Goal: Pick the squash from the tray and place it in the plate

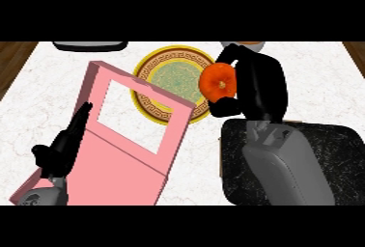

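An orange squash (pixel 218 82) is held in my right hand (pixel 253 82), whose black fingers curl round it from the right, just over the right rim of the plate. The plate (pixel 171 65) is round, with a yellow patterned rim and a green centre, lying at the counter's back middle. A pink object (pixel 107 164) lies tilted across the left of the counter, its upper corner overlapping the plate's left part. My left hand (pixel 61 149) rests against the pink object's left edge, fingers straight and pointing up.
A black speckled slab (pixel 335 159) lies at the right under my right forearm. A dark grey object (pixel 91 46) shows at the back left edge. White marble counter (pixel 43 87) lies bare left of the pink object, and wooden floor shows at both upper corners.
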Available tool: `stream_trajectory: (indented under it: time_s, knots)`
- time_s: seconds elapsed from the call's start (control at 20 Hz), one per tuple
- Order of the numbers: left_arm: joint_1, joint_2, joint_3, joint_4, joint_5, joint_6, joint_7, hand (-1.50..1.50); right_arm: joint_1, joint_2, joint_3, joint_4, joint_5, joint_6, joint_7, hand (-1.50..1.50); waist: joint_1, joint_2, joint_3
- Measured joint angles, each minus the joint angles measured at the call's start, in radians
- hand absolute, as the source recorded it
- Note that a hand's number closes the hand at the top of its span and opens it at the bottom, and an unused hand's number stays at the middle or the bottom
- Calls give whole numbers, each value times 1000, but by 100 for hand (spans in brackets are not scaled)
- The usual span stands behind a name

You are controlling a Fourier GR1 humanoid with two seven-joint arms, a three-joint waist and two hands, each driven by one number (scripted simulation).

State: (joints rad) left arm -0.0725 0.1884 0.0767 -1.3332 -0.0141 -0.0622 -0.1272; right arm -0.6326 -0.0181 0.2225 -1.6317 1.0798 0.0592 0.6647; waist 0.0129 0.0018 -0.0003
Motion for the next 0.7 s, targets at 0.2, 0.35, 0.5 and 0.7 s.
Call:
stream_trajectory:
  time_s: [0.2,0.35,0.5,0.7]
  knots:
    - [4,16,12,2,9,-23,-7,0,-103,11,31,195,-52,-115,4,150,7,1,0]
    - [-11,17,11,-4,6,-22,7,0,-187,15,34,366,-98,-209,-25,150,12,3,0]
    - [-16,28,20,-5,15,-39,8,0,-265,16,60,530,-147,-305,-35,150,18,5,0]
    - [-33,5,7,15,8,-34,4,0,-343,17,101,676,-238,-457,-8,150,31,9,0]
